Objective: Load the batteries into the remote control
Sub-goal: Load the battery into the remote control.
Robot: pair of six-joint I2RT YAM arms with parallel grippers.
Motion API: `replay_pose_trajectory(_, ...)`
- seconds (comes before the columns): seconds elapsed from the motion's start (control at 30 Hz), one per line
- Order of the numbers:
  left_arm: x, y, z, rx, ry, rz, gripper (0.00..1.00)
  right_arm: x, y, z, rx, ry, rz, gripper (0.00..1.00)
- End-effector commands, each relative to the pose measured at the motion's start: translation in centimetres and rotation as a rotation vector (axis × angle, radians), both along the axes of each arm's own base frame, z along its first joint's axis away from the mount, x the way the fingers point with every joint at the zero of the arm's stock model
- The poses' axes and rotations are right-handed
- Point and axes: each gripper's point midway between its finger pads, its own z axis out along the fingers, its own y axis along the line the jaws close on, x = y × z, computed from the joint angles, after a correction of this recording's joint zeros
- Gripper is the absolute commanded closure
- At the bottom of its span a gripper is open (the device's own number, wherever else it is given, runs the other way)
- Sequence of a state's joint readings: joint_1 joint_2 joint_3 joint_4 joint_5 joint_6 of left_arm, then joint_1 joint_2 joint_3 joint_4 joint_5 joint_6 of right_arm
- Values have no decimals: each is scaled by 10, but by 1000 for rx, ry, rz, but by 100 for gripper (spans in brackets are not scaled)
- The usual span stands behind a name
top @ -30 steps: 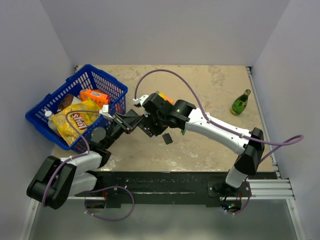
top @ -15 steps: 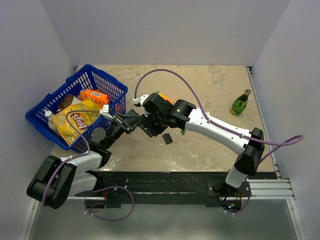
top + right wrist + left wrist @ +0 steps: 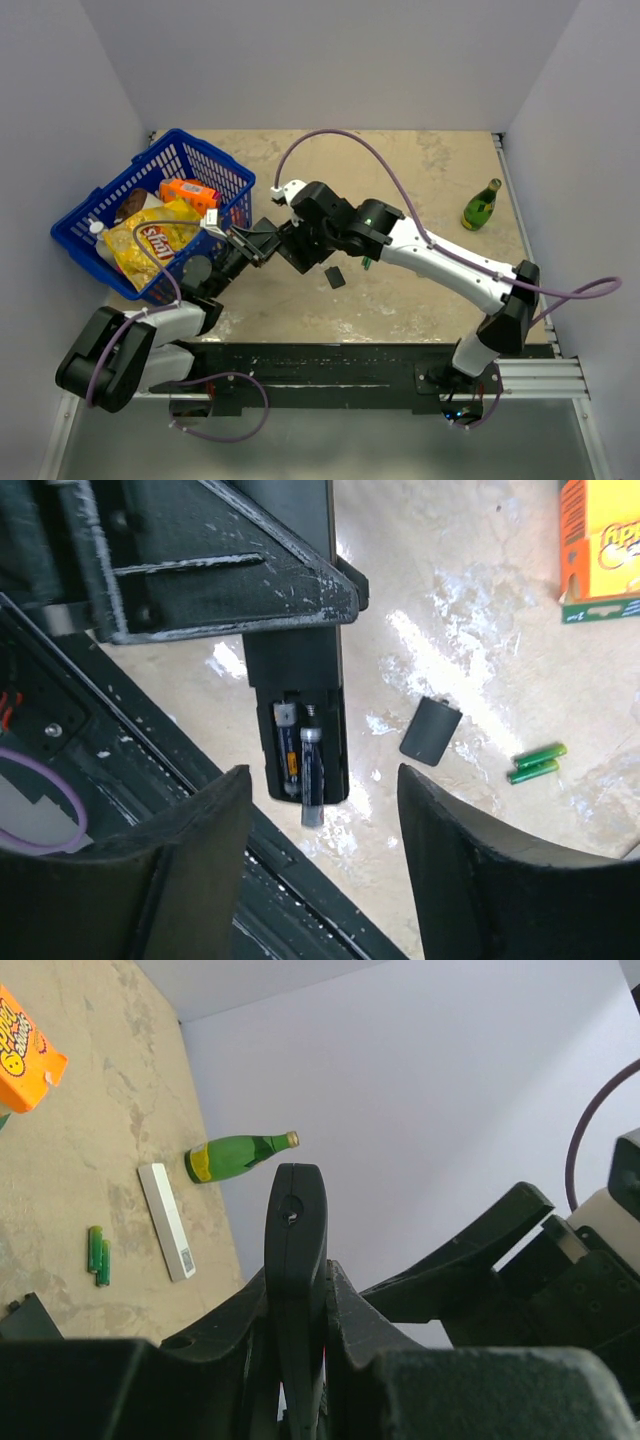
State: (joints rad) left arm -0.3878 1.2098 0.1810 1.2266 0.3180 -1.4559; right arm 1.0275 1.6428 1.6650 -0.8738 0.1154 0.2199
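My left gripper (image 3: 262, 240) is shut on the black remote control (image 3: 295, 1230) and holds it edge-on above the table. In the right wrist view the remote's open battery bay (image 3: 300, 742) faces the camera. It holds two dark blue-grey cells: one (image 3: 285, 745) is seated, the other (image 3: 311, 777) sticks out past the remote's end. My right gripper (image 3: 322, 790) is open and empty, just off that end. A pair of green batteries (image 3: 534, 763) lies on the table, also seen in the left wrist view (image 3: 98, 1255). The black square cover (image 3: 431, 730) lies flat nearby.
A blue basket (image 3: 95, 215) with snack bags stands at the left. A green glass bottle (image 3: 481, 205) is at the far right. A white bar (image 3: 167, 1222) and an orange box (image 3: 600, 550) lie on the table. A black rail (image 3: 330, 360) runs along the near edge.
The right arm's elbow has swung to the right and its wrist has shifted slightly by the remote. The left arm and the remote have not moved.
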Motion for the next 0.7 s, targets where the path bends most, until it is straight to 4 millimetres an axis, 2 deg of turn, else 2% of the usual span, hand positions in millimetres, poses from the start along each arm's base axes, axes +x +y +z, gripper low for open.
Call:
replay_pose_trajectory(0.0, -8, 0, 15, -57, -54, -20, 100, -3, -7, 57, 180, -111, -24, 36)
replay_pose_trajectory(0.03, -9, 0, 16, -61, -58, -22, 100, -6, -9, 51, 190, -111, -17, 34)
replay_pose_trajectory(0.07, -9, 0, 17, -63, -58, -23, 100, -10, -15, 61, 222, -130, -17, 31)
replay_pose_trajectory(0.1, -9, 1, 18, -62, -62, -23, 100, -13, -20, 53, 214, -124, -13, 30)
replay_pose_trajectory(0.17, -10, 0, 19, -66, -63, -25, 100, -20, -25, 63, 272, -143, 0, 29)
replay_pose_trajectory(0.2, -10, 1, 20, -66, -64, -23, 100, -25, -28, 53, 267, -126, 12, 28)
replay_pose_trajectory(0.3, -10, 0, 22, -65, -71, -26, 100, -32, -35, 47, 283, -118, 16, 28)
replay_pose_trajectory(0.5, -10, 1, 25, -66, -74, -24, 100, -36, -38, 33, 285, -103, 18, 30)
replay_pose_trajectory(0.67, -11, 1, 30, -65, -84, -23, 100, -30, -35, 26, 270, -111, 13, 30)
